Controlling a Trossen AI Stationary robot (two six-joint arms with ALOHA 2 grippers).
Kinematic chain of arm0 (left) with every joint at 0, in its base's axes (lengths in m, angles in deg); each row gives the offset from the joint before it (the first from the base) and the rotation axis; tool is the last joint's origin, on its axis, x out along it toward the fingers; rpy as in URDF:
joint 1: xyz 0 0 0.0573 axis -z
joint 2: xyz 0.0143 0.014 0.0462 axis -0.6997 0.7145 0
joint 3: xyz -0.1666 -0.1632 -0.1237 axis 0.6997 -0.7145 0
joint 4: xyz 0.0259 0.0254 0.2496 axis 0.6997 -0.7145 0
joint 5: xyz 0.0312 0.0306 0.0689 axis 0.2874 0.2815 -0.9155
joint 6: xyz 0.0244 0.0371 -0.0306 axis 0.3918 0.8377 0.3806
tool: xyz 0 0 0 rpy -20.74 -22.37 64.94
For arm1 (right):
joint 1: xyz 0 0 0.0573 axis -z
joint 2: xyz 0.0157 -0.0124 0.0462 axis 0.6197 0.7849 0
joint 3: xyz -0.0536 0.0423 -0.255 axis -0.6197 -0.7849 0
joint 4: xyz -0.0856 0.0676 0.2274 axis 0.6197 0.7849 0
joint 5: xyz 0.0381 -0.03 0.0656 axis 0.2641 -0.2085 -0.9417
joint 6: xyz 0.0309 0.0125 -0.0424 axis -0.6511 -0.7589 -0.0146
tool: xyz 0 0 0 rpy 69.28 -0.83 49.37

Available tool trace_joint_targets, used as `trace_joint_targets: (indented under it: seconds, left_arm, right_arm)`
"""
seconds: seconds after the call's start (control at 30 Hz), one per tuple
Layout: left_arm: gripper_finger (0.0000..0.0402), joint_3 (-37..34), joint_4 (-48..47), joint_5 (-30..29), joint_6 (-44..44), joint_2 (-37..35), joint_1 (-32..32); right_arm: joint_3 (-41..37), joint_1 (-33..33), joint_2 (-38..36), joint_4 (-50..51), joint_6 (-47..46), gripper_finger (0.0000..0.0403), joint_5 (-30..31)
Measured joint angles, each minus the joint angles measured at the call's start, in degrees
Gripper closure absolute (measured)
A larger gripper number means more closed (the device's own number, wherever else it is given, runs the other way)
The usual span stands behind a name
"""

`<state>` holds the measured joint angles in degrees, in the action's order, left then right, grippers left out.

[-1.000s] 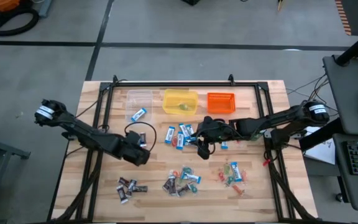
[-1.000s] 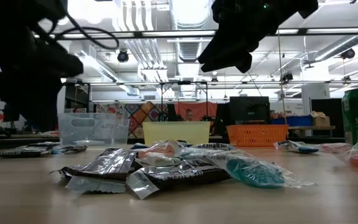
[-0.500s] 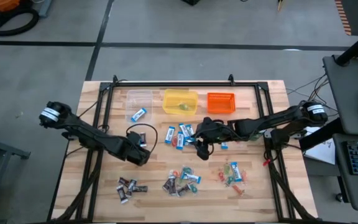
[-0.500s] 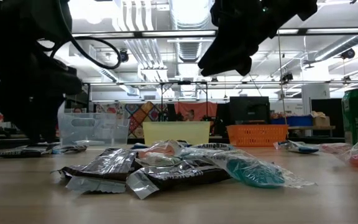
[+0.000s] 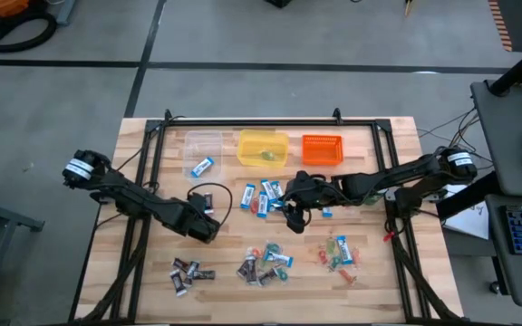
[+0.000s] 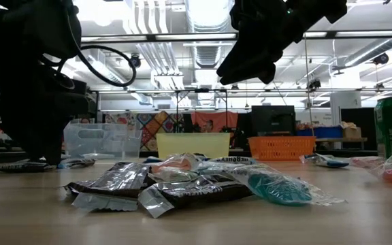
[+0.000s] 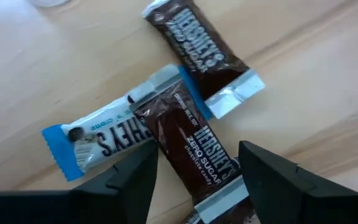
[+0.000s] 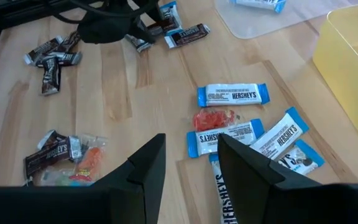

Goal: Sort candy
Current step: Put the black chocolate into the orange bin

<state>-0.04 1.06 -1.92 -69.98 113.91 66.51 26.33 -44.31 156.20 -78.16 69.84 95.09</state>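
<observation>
The dark brown Hershey's bar (image 7: pixel 197 149) lies flat on the bench (image 7: pixel 55 68), directly in front of the left tool (image 7: pixel 194 177), and its near end reaches into the gap between the two spread fingers (image 7: pixel 272 180). Its long axis runs slanted to that gap, not straight along it, so I judge that the fingers would close across the narrow width of the bar only after a small turn of the wrist. This bar rests over one end of a blue-and-white Hershey's bar (image 7: pixel 98 140), and a second brown bar (image 7: pixel 201 53) lies just beyond, touching or almost touching them (a grasp could easily take two wrappers together). In the high view the left tool (image 5: pixel 203 226) is low over this small group on the left half of the bench. The right tool (image 5: pixel 293 215), with its fingers apart and holding nothing that I can see, hangs near the cluster of blue-and-white bars (image 5: pixel 259 196) in the middle, well apart from the brown bar. So the left arm is clearly the nearer one for it.
</observation>
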Motion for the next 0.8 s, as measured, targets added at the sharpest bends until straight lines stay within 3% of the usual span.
trace_joint_targets:
  seconds: [0.7, 0.8]
  left_arm:
    - [0.0391, 0.00, 0.78, 1.27, 4.35, -1.59, 0.15]
    - [0.0397, 0.00, 0.76, 1.91, 5.69, -3.62, 0.25]
  right_arm:
    - [0.00, 0.00, 0.00, 0.04, 0.00, 0.0266, -0.05]
    - [0.00, -0.02, 0.00, 0.06, 0.02, 0.0266, -0.07]
